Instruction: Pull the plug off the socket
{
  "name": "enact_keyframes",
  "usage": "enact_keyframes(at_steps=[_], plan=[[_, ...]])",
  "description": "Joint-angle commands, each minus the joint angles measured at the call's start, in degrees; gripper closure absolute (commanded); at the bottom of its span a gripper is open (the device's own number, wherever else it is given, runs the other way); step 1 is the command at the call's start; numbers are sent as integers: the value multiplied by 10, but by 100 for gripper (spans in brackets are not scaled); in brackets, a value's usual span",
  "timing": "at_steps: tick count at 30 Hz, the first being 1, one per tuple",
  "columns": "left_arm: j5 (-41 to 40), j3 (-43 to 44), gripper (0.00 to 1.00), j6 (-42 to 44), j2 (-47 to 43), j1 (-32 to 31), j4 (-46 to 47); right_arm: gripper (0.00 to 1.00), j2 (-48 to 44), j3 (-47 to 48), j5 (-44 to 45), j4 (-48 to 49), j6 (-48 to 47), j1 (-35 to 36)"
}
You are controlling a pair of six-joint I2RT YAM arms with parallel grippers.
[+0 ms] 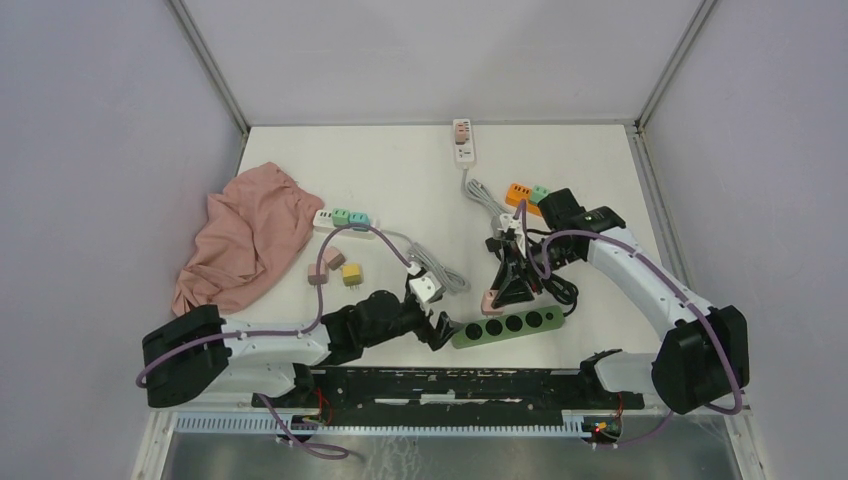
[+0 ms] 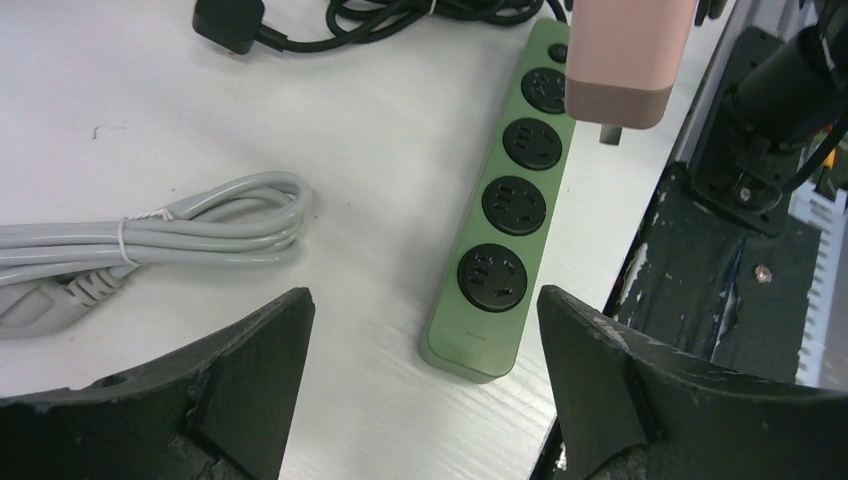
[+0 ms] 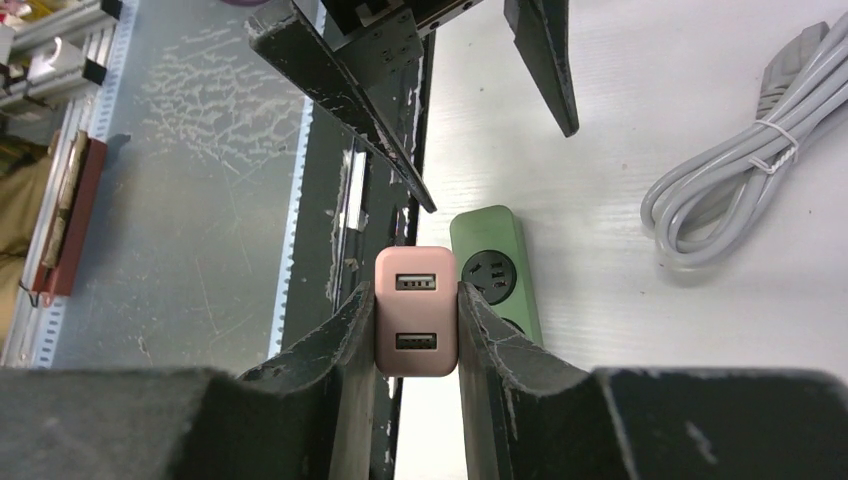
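White table [image 1: 400,180]: right gripper [image 3: 417,300] clamps pink USB wall plug [image 2: 620,60] between both jaws, prongs clear above back edge of green four-socket power strip [image 2: 500,220]. Left gripper [image 2: 422,300] jaws spread wide, straddling strip's near end, holding nothing.

— Where's the pink plug [image 3: 416,312]?
— Out of the socket and lifted off the table, pinched upright in the right gripper [image 3: 415,300]. It's a squarish block with two USB ports on its top face and a darker band at the base; the bare prongs point down.
— And the green power strip [image 2: 505,225]?
— Flat on the white table by the near edge — four round black outlets in a row, all unoccupied, with a small button at one end.
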Motion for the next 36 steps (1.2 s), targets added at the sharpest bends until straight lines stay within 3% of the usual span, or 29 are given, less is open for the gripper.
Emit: enact_keyframes(at_steps=[1, 25, 36], plan=[[-38, 32, 11, -48, -43, 3, -41, 96, -18, 18, -54, 41, 70, -12], [-100, 101, 13, -127, -105, 6, -156, 94, 13, -20, -67, 258, 392, -44], [-146, 155, 15, -192, -68, 6, -202, 91, 53, -31, -33, 337, 520, -51]])
